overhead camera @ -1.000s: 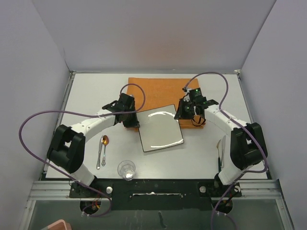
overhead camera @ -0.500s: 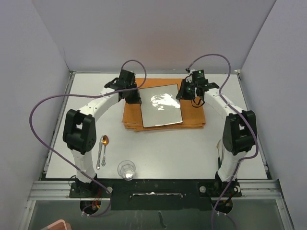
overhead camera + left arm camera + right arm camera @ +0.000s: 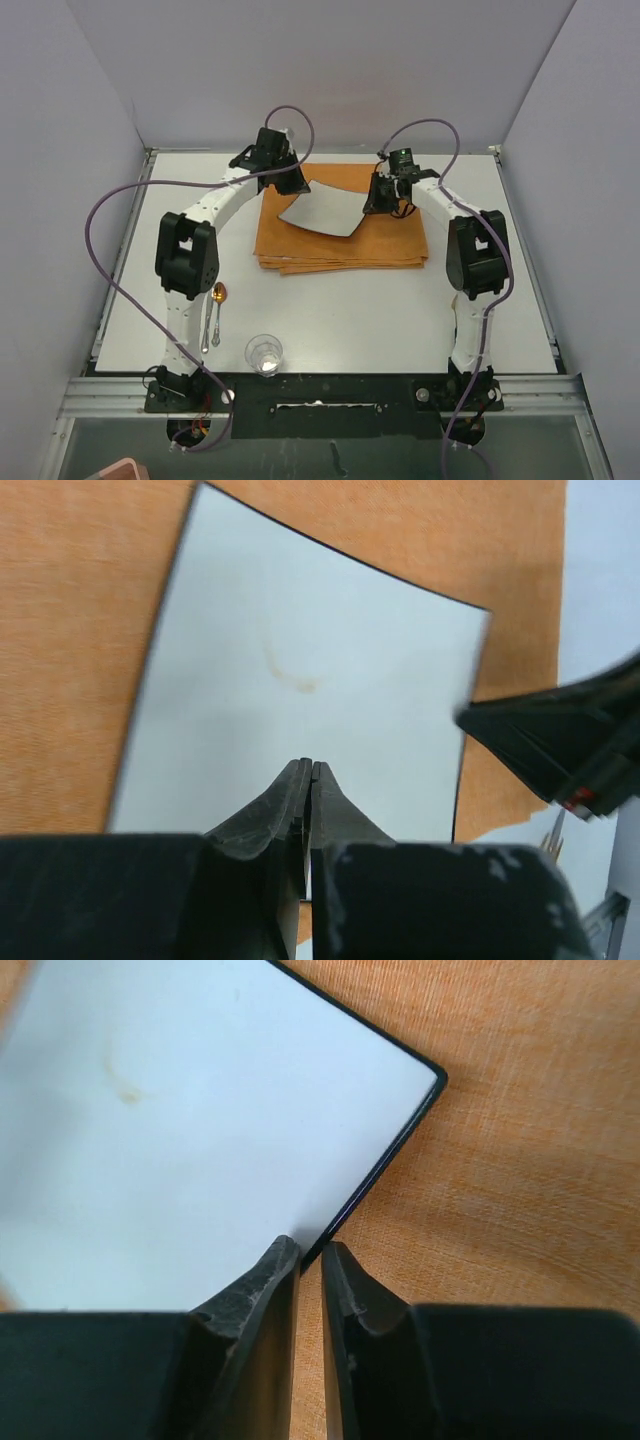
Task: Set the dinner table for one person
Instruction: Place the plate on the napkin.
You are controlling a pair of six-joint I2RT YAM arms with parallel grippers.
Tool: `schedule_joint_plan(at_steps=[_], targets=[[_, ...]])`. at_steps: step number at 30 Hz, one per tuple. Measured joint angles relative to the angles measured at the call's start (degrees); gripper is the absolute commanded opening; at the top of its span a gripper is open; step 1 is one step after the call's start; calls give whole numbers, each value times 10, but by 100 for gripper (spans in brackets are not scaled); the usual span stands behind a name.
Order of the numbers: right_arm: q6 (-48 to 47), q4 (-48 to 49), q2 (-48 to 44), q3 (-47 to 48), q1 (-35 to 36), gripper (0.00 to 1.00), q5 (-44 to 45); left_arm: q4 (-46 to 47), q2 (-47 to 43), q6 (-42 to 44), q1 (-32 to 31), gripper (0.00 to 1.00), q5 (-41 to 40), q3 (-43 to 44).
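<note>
The square white plate with a thin dark rim hangs tilted over the orange folded cloth at the back of the dinner table. My right gripper is shut on the plate's right edge. In the right wrist view the dark rim runs into the narrow gap of that gripper. My left gripper is at the plate's left corner. In the left wrist view its fingers are nearly shut over the plate, with a narrow gap between them.
A spoon and a second piece of cutlery lie at the near left of the table. A clear glass stands by the near edge. Grey walls close in the back and both sides.
Both arms have carried the plate from the table's middle back over the orange cloth. It was level and now tilts. The left fingers have closed slightly further.
</note>
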Motion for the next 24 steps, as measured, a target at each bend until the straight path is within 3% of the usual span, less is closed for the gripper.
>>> schedule_joint_plan(at_steps=[8, 17, 22, 24], targets=[[-3, -2, 45, 34, -5, 0, -16, 51, 1, -17, -25, 0, 57, -43], [-6, 6, 43, 38, -26, 0, -27, 61, -5, -1, -19, 0, 33, -117], [1, 9, 30, 35, -39, 48, -39, 58, -60, 15, -15, 0, -32, -176], [6, 12, 20, 31, -47, 56, -50, 58, -96, 15, -13, 1, -70, -202]])
